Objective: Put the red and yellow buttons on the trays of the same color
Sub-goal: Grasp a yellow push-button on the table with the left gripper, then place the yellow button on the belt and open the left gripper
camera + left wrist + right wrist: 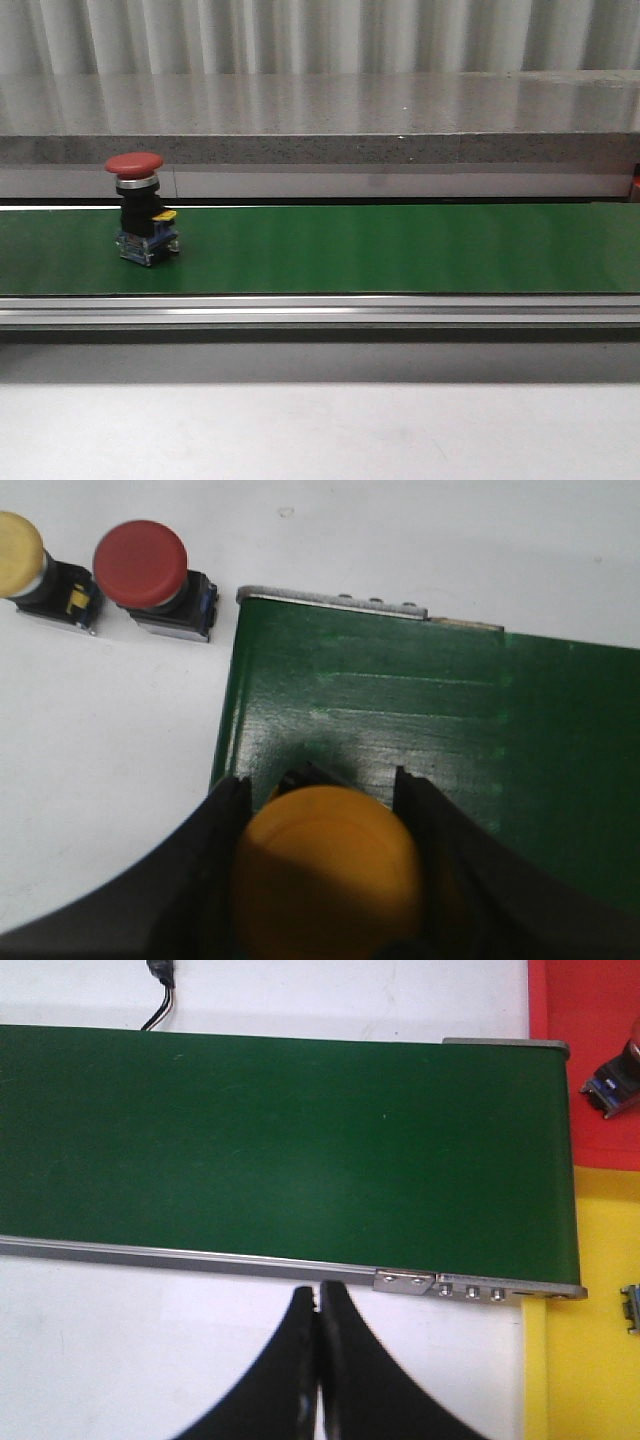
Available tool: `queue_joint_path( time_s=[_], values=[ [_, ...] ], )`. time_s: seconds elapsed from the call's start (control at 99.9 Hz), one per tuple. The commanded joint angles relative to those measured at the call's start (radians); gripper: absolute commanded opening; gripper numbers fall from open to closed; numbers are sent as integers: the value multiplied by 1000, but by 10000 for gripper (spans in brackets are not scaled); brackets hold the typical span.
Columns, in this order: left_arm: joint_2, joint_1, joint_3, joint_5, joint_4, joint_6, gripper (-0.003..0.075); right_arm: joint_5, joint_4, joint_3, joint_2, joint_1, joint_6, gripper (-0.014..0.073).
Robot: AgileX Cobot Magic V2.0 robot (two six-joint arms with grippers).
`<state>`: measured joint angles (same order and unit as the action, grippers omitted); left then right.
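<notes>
Yellow button [325,875] clamped in my left gripper [325,880], over the end of the green conveyor belt [450,730]. My right gripper [318,1360] is fully closed, empty, just off the belt's rail. Red button [140,205] stands upright on the belt. Farther out, red tray [590,1060] adjoins yellow tray [590,1310] past the belt end.

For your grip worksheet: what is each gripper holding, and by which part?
Left gripper clamps a yellow button by its dark body, below the cap. Right gripper is shut, holding nothing.
</notes>
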<state>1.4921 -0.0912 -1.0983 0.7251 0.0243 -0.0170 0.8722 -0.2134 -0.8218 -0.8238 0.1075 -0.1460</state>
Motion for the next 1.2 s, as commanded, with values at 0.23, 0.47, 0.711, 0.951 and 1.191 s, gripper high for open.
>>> queue_joint_path(
  time_s=[0.23,0.47,0.711,0.951,1.191],
  values=[
    [-20,10,5,-90,11,2,-19,-50,-4,-23,7,-3,-10,-67],
    [-12,10,5,-81,17,2,231,-50,-4,-23,7,-3,-10,-67],
    [-12,12,5,-62,27,2,622,-50,-4,-23,7,-3,-10,-67],
    [-32,12,-2,-85,86,66,621,-50,-4,-23,7,-3,-10,-67],
    [-115,45,-2,-81,190,165,621,-50,-4,-23,7,-3,-10,-67]
  ],
)
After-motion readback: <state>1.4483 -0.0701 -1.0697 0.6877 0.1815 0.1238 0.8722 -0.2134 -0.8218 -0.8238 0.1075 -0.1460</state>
